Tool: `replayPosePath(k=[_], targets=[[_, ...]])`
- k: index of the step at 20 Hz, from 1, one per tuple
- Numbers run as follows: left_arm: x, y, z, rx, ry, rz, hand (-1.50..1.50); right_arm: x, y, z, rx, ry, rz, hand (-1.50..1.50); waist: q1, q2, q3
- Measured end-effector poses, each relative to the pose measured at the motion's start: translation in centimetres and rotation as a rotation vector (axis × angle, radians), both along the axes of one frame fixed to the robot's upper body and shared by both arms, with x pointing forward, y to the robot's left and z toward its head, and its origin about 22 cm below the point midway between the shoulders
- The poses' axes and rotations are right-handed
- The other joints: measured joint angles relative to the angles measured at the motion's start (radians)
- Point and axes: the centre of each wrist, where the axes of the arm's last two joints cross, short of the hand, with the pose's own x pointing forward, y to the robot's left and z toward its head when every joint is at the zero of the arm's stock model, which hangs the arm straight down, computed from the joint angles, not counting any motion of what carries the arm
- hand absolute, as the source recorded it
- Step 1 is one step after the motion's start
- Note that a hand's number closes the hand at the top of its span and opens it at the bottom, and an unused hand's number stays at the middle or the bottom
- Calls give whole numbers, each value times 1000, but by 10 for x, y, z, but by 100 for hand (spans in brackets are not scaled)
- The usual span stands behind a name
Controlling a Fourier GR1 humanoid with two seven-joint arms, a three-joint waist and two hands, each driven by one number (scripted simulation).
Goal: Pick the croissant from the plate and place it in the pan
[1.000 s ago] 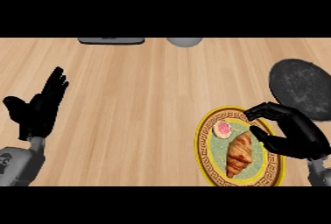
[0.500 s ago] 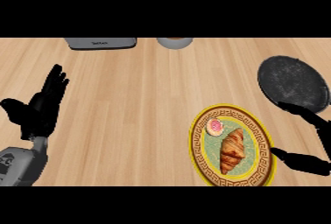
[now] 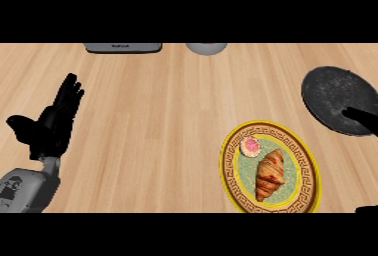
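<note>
A golden-brown croissant (image 3: 269,174) lies on the yellow-rimmed patterned plate (image 3: 229,172) at the lower right, with a small pink pastry (image 3: 251,146) just beyond it. A dark round pan (image 3: 332,92) sits farther back on the right. Nothing touches the croissant. Of my right hand (image 3: 360,116) only a small black part shows at the right edge, over the pan's near rim, with another sliver in the bottom right corner. My left hand (image 3: 52,130) rests open at the far left, fingers up, well away from the plate.
A grey appliance (image 3: 122,47) and a pale round vessel (image 3: 207,48) stand along the counter's back edge. Bare wooden counter (image 3: 162,115) stretches between my left hand and the plate.
My right hand, which hovered over the plate's right side, has drawn away to the right and nearly left the view. The croissant still lies on the plate. The left hand stayed put.
</note>
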Motion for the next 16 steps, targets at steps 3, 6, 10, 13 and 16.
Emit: replayPosePath(k=[3,6,10,13,16], targets=[[4,-5,5,2,-7,-22,0,0,20,25,-48,39,-23,-150,21,5,1],[6,-11,10,2,-13,-40,0,8,35,40,-94,48,-33,-150,38,9,2],[6,-16,7,2,-14,-46,0,24,59,42,-108,48,-10,-150,46,11,2],[9,-16,4,2,-16,-43,0,39,78,36,-72,66,24,-150,42,11,3],[7,-13,4,2,-15,-38,0,52,91,28,-26,113,56,-150,36,9,3]])
